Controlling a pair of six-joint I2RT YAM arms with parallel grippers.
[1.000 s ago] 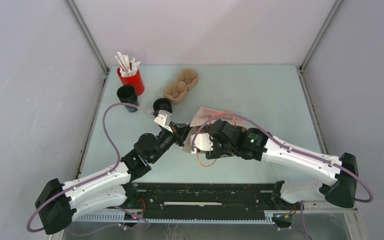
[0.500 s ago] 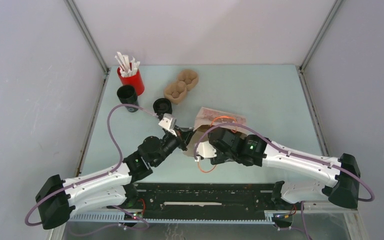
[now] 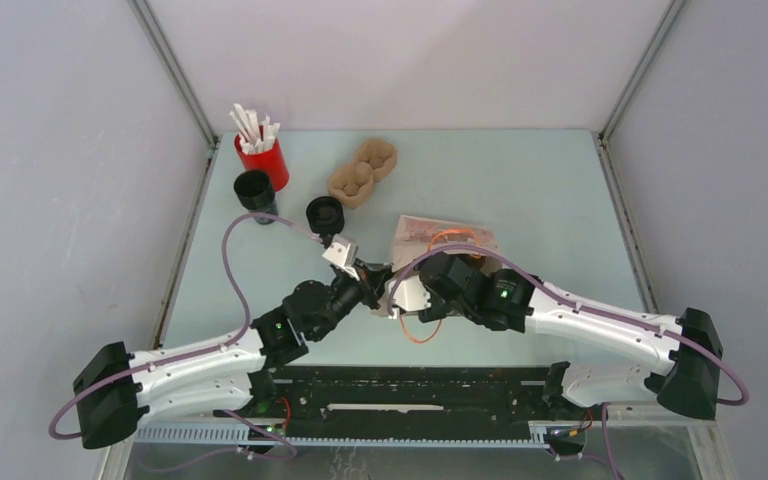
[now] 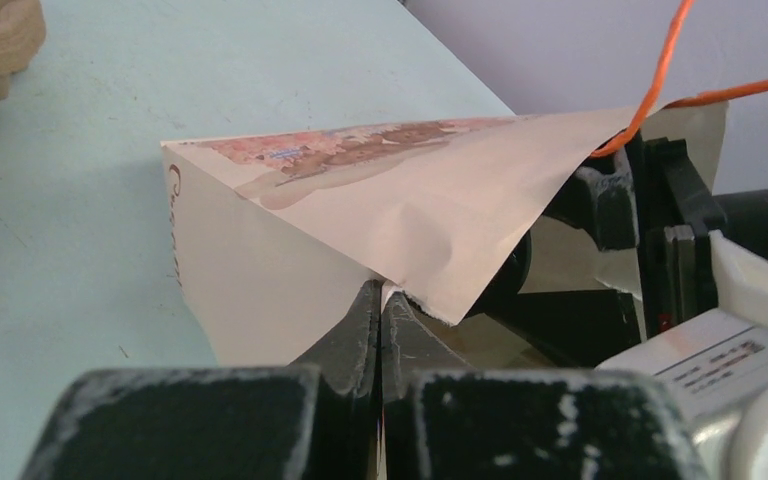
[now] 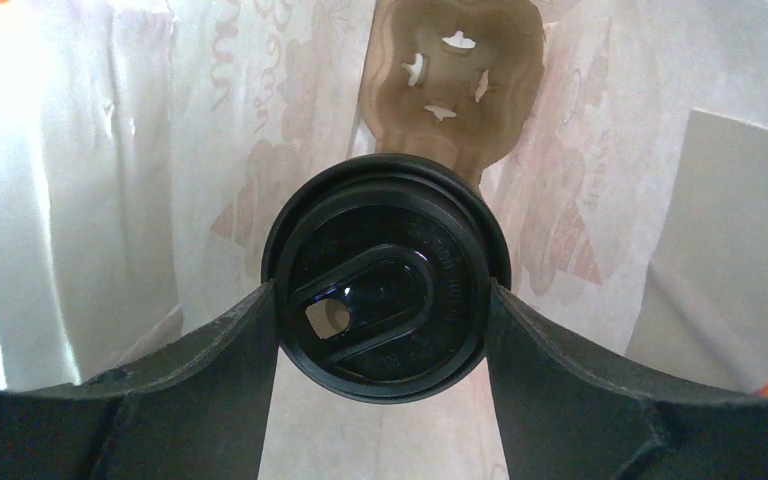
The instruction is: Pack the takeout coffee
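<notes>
Coffee in the bag, not yet let go.
At left, the rim of the pale paper bag [image 4: 360, 190] is pinched by the clenched left fingers [image 4: 352, 340]. At right, the takeout coffee [image 5: 385, 285] is grasped at its lid by the right fingers [image 5: 225, 355], well inside the bag, with a pulp carrier [image 5: 450, 90] seen deeper in. Setting down and release appear to remain.

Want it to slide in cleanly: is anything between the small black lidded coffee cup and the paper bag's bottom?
Yes, a pulp tray is. The black lidded coffee cup, in the right gripper, is inside the pale printed paper bag; the brown pulp tray lies beyond.
</notes>
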